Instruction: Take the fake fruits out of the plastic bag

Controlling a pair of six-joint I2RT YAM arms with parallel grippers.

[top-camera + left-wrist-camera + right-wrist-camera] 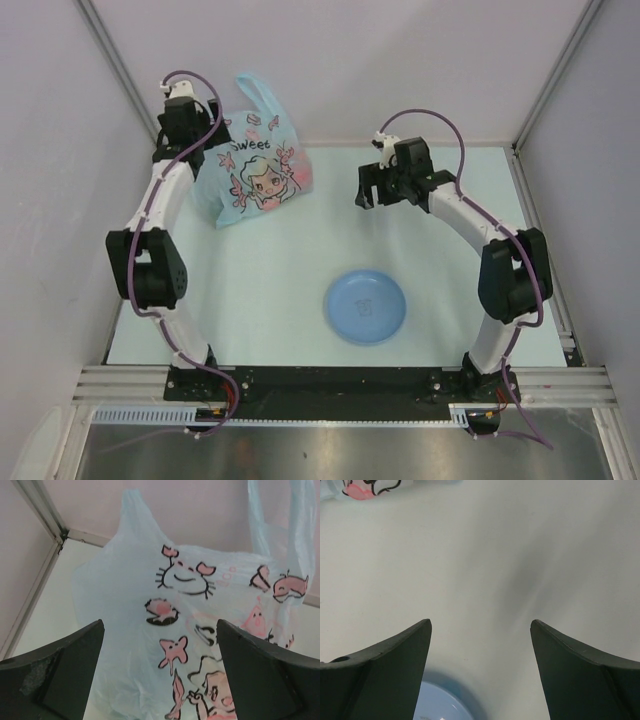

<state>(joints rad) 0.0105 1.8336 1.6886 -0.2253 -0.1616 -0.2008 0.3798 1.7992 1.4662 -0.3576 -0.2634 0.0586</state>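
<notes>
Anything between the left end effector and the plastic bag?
Nothing visible. The left end effector is open and faces the plastic bag directly. In the left wrist view, the bag fills the gap between the fingers, with no other object in front of it.

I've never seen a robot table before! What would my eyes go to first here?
Probably the light-blue plastic bag with a cartoon girl and pink sea creatures on it, standing at the far left of the table, right in front of the open left gripper. After that, the round blue plate, lying by itself nearer the front.
</notes>
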